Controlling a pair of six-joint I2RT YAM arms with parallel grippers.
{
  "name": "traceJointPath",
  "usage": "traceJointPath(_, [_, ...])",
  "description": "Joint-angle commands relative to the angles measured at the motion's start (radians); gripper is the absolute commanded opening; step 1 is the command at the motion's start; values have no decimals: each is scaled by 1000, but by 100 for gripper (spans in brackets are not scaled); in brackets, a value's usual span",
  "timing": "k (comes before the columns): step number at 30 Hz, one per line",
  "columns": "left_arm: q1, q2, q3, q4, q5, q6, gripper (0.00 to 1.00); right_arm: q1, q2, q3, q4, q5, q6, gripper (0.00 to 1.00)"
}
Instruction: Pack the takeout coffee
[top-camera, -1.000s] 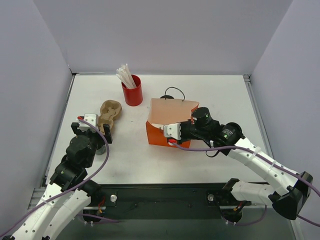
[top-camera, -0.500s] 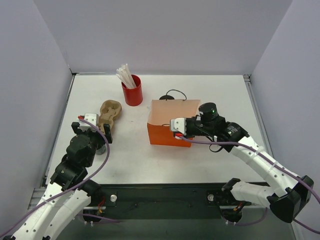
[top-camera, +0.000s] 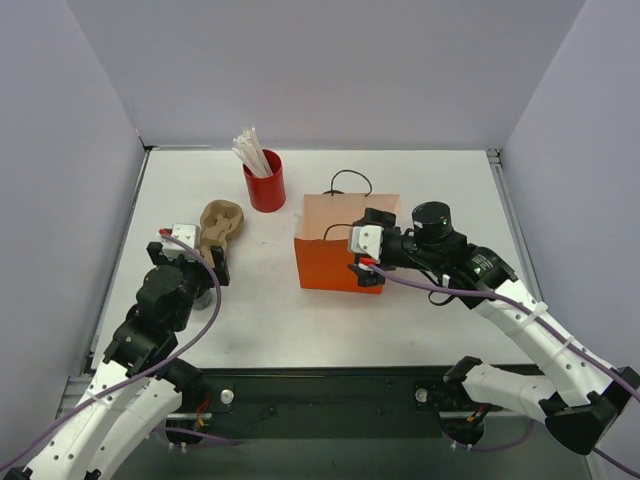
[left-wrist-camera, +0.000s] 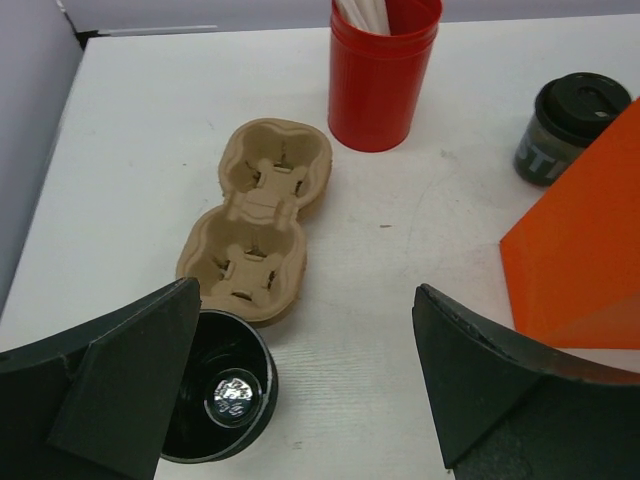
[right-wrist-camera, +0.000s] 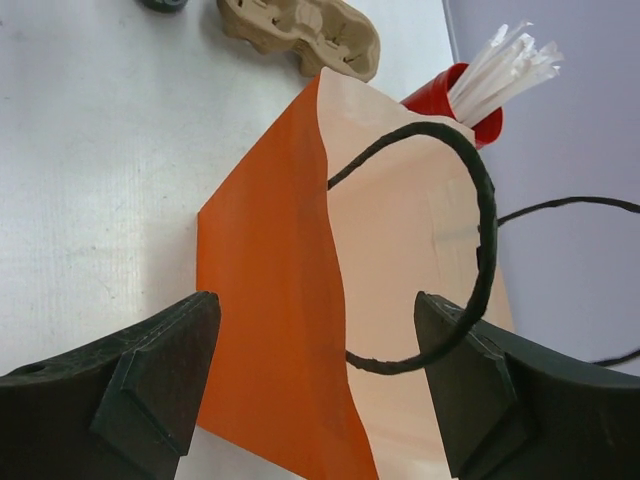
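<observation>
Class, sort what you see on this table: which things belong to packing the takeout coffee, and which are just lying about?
Belong to the job: near cup, far cup, carrier, orange bag.
Lying about: red cup of sticks.

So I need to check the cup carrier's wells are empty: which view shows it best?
Left wrist: the cup carrier is whole, both wells empty. Top external shows it small; right wrist clips it at the top edge.
</observation>
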Motion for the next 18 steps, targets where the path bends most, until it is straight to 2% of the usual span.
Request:
traceJointPath(1, [7,2,32,96,169,-67,97,30,-54,34,62,57,59,80])
traceJointPath(5, [7,74,92,55,171,-148,97,39,-111,32,77,124,152,80])
traceJointPath(9, [8,278,222,-63,205,-127,93,51,-184,21,54,183,322,80])
traceJointPath(12, [17,398,333,-117,173,-91,91,73,-250,-6,49,285,500,79])
traceJointPath(14, [30,449,411,-129,182,-42,89,74,-284,-20,45,385,701,78])
traceJointPath(17, [126,583,539,-187,234,-22,87,77,-318,-29,-42,472,898,75])
traceJointPath(18, [199,667,573,-238,302,-25,82,77,-327,-42,-68,487,934,75])
